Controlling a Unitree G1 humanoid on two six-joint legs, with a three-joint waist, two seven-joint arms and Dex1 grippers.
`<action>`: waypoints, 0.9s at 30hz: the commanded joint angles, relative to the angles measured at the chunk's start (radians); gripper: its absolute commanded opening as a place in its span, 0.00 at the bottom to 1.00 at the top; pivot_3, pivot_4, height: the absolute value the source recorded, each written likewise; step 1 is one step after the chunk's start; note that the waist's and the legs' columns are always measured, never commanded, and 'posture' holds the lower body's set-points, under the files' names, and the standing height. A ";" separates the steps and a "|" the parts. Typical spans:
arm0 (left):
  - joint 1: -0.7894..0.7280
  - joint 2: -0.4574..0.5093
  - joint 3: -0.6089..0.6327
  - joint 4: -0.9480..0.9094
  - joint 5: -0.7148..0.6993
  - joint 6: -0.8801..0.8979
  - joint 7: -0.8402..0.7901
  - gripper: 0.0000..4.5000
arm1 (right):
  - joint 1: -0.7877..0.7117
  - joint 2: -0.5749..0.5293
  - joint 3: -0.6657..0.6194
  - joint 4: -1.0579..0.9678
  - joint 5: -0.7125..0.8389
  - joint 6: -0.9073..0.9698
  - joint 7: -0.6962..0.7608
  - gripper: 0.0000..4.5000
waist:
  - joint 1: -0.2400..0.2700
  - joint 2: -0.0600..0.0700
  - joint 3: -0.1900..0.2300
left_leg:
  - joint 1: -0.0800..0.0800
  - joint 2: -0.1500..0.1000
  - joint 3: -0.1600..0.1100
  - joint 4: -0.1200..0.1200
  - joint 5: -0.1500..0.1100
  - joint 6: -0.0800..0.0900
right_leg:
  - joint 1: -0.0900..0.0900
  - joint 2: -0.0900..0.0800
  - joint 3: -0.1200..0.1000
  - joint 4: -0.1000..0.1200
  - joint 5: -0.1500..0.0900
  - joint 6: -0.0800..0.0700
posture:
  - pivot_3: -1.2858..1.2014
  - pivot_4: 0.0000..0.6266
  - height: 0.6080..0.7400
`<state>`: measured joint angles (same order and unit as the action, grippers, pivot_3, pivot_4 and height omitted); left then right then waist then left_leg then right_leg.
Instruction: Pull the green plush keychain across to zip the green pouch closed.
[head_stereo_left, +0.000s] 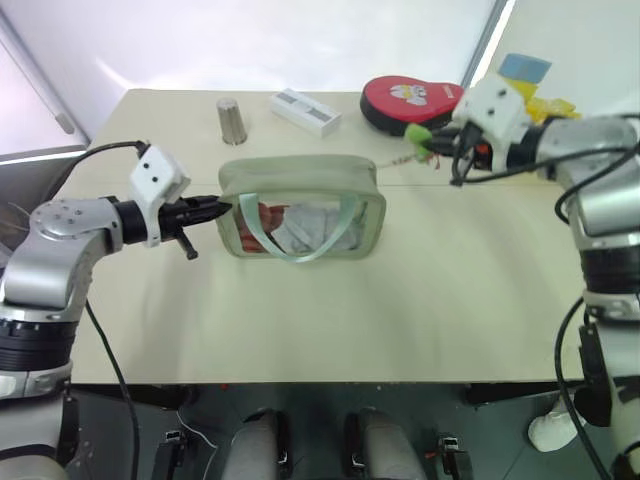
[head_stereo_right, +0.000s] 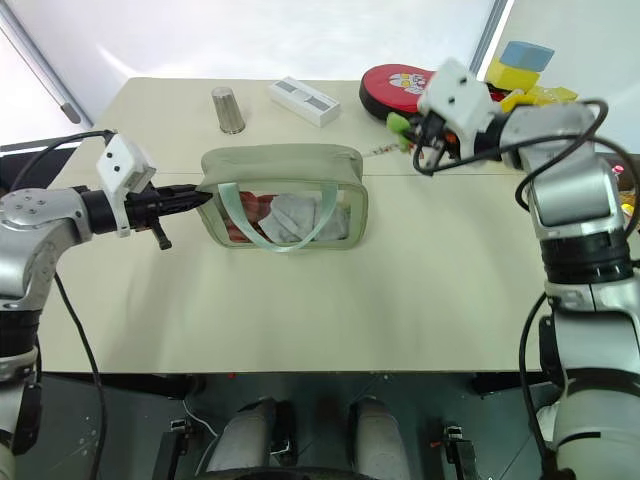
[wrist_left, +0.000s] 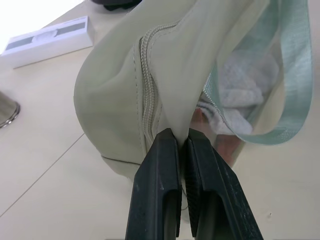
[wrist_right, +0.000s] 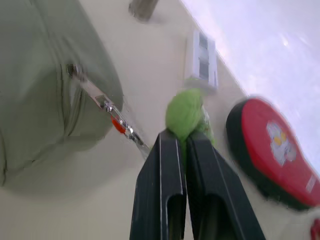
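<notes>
A sage green pouch (head_stereo_left: 300, 212) lies on a table (head_stereo_left: 330, 320) between 2 robot grippers. The left gripper (head_stereo_left: 215, 208) has its fingers pinched shut on fabric at the pouch's near end, anchoring it. Beyond the pouch's far end, the right gripper (wrist_right: 182, 137) is clamped on the green plush keychain (wrist_right: 184, 112), with the chain stretched taut back to the zipper. The pull looks at or near its finish; next likely calls for checking the slider is fully home, then letting go. Just past the right gripper sits a red case (head_stereo_left: 405, 103); the table edge is close there.
</notes>
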<state>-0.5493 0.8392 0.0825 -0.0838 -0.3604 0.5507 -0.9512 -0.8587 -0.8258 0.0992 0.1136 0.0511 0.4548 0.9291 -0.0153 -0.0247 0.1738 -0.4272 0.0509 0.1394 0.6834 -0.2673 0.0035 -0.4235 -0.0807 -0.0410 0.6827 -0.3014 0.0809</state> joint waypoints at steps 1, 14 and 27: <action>-0.007 0.004 -0.004 0.004 0.013 -0.005 0.007 0.00 | 0.093 0.045 -0.017 -0.026 -0.012 0.025 -0.075 0.01 | 0.000 0.000 0.000 | 0.000 0.000 0.000 0.000 0.000 0.000 | 0.000 0.000 0.000 0.000 0.000 0.000 | 0.52 0.24 1.00; -0.009 0.007 -0.002 0.003 0.013 -0.002 0.009 0.00 | 0.188 0.228 -0.012 0.014 0.026 0.054 -0.141 0.01 | -0.001 0.000 0.000 | 0.001 0.000 0.000 0.000 0.000 -0.001 | 0.001 0.001 0.000 0.000 0.000 0.000 | 0.52 0.24 1.00; -0.078 0.160 0.127 0.149 -0.060 0.054 -0.072 0.99 | -0.021 -0.071 -0.115 -0.087 0.274 0.249 0.232 1.00 | -0.005 0.001 0.001 | 0.000 0.000 0.000 -0.001 0.000 0.000 | -0.001 0.001 0.000 -0.001 0.000 0.000 | 0.52 0.24 1.00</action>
<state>-0.6083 0.9747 0.1732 0.0456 -0.4146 0.6021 -1.0118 -0.8430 -0.8722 0.0224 0.0795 0.2783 0.6767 1.1203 -0.0201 -0.0237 0.1745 -0.4272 0.0512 0.1391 0.6828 -0.2671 0.0032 -0.4242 -0.0797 -0.0411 0.6820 -0.3014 0.0809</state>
